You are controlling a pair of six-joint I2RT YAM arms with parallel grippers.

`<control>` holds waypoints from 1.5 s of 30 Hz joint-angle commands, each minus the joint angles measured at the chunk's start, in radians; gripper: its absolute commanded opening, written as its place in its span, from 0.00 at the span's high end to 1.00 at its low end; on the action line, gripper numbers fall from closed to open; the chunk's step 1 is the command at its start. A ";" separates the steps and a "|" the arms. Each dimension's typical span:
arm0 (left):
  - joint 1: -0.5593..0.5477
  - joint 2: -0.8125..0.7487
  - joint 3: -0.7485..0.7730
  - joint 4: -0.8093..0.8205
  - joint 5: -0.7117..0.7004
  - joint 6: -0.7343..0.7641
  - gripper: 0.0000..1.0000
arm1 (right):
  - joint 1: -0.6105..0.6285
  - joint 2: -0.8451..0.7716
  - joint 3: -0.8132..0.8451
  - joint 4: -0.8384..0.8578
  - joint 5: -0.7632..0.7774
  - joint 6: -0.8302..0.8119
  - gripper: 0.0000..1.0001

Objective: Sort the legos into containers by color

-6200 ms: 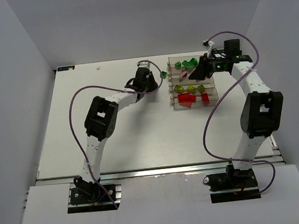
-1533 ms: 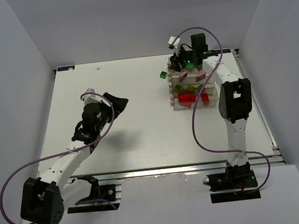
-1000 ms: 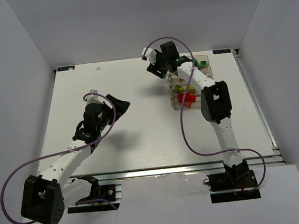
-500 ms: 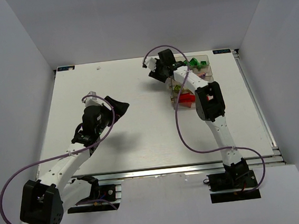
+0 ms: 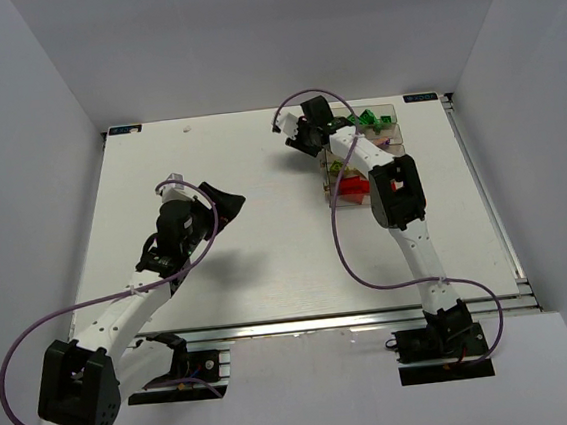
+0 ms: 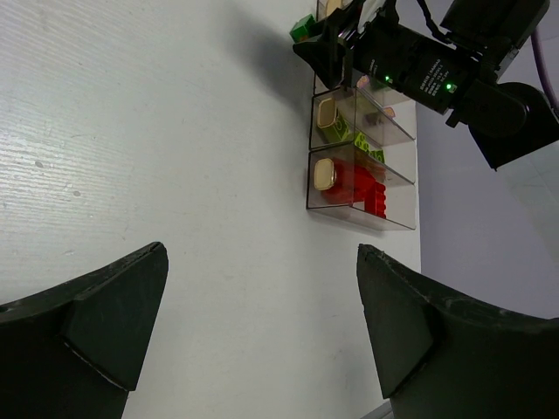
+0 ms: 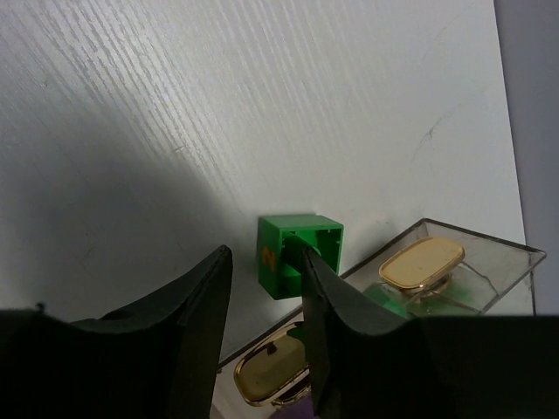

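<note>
Right jaws have narrowed, still apart over the green lego (image 7: 297,234); left jaws wide open

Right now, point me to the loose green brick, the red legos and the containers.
green brick (image 7: 279,262), right wrist view, its side face.
red legos (image 6: 356,182), left wrist view, middle of the pile.
containers (image 6: 314,199), left wrist view, clear end wall of the nearest bin.

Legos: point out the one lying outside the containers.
The green lego on the table, just beside the containers' end, right at the right hand. Every other visible lego sits inside them.
</note>
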 commanded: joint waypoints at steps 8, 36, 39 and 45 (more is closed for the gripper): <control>0.004 -0.002 0.010 -0.003 -0.012 0.011 0.02 | -0.007 0.021 0.044 -0.040 -0.017 -0.010 0.66; 0.004 -0.016 0.009 0.002 -0.012 0.013 0.02 | 0.033 -0.341 -0.380 -0.078 -0.338 -0.018 0.88; 0.004 -0.022 0.007 -0.001 -0.012 0.013 0.02 | 0.053 -0.414 -0.449 -0.057 -0.359 0.005 0.79; 0.004 -0.041 0.004 -0.013 -0.044 0.011 0.02 | 0.062 -0.428 -0.407 -0.092 -0.371 0.059 0.59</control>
